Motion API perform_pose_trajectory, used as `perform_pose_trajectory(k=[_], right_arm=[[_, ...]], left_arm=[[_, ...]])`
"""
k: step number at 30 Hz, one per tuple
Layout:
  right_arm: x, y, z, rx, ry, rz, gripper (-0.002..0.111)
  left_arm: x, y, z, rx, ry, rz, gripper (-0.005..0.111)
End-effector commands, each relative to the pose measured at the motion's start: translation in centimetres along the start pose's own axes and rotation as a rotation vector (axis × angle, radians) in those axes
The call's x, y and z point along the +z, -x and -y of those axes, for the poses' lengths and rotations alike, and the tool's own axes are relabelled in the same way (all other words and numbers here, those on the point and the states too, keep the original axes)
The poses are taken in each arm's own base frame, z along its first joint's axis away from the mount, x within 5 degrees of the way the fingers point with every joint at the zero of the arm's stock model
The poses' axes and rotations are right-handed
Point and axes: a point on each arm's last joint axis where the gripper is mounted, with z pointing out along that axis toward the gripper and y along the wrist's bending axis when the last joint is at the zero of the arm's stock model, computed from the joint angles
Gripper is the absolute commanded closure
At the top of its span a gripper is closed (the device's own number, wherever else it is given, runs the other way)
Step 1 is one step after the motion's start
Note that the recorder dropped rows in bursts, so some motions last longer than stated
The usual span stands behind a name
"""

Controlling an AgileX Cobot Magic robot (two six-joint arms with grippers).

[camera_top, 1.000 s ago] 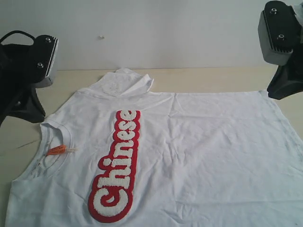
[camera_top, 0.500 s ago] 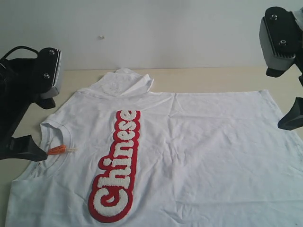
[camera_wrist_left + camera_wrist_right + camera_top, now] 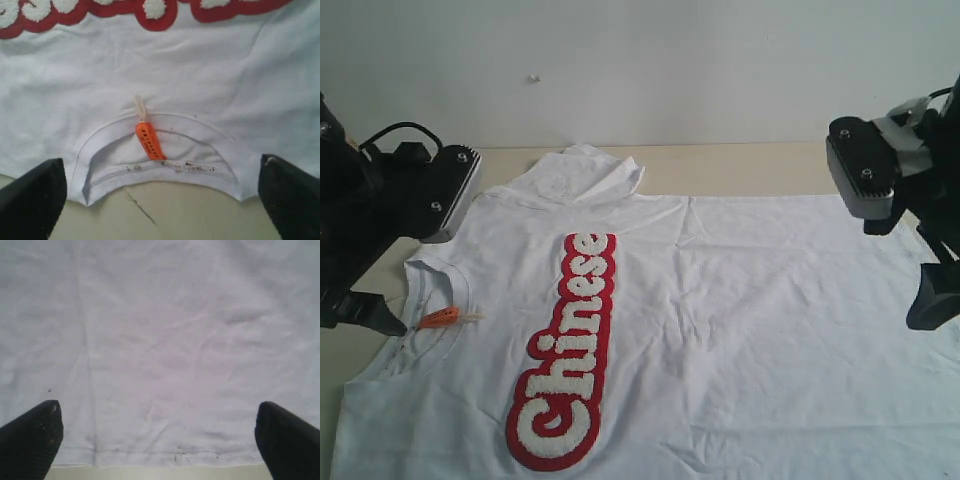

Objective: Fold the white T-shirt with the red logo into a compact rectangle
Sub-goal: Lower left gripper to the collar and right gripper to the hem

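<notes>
The white T-shirt (image 3: 740, 300) lies spread flat on the table, collar at the left and hem at the right. Its red logo (image 3: 565, 350) runs across the chest. A small orange tag (image 3: 442, 318) sticks out at the collar (image 3: 150, 167). In the left wrist view my left gripper (image 3: 161, 170) stands open, well above the collar, with nothing held. One of its dark fingers (image 3: 365, 312) shows beside the collar in the exterior view. My right gripper (image 3: 157, 410) is open over the hem (image 3: 165, 452), with one finger (image 3: 932, 300) near the shirt's right edge.
The pale wooden table (image 3: 750, 160) shows behind the shirt and under the collar (image 3: 190, 215). The far sleeve (image 3: 585, 175) is bunched and folded over at the back. A white wall stands behind the table. The shirt runs off the bottom of the exterior view.
Both grippers have opened wide. Both arms have dropped and moved inward, the left to the collar and the right to the hem. The shirt has not moved.
</notes>
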Motion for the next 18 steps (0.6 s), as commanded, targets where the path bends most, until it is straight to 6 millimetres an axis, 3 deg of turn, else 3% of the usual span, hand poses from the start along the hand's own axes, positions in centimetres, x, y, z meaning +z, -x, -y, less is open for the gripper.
perform_pose_trajectory(k=[1, 5, 10, 18], right_arm=[[2.0, -0.2, 1.0, -0.026, 0.042, -0.048, 0.004], [3.6, -0.3, 1.8, -0.032, 0.046, -0.064, 0.004], [4.7, -0.2, 2.7, -0.032, 0.0, -0.055, 0.004], [5.8, -0.1, 3.1, -0.03, 0.011, -0.056, 0.004]], left_arm=[[1.6, -1.3, -2.0, -0.022, -0.04, -0.022, 0.002], [2.9, -3.1, -3.3, -0.051, -0.092, -0.035, 0.002], [5.1, -4.6, -3.4, -0.054, -0.156, -0.042, 0.002], [7.6, -4.4, -4.5, -0.101, -0.193, 0.001, 0.002]])
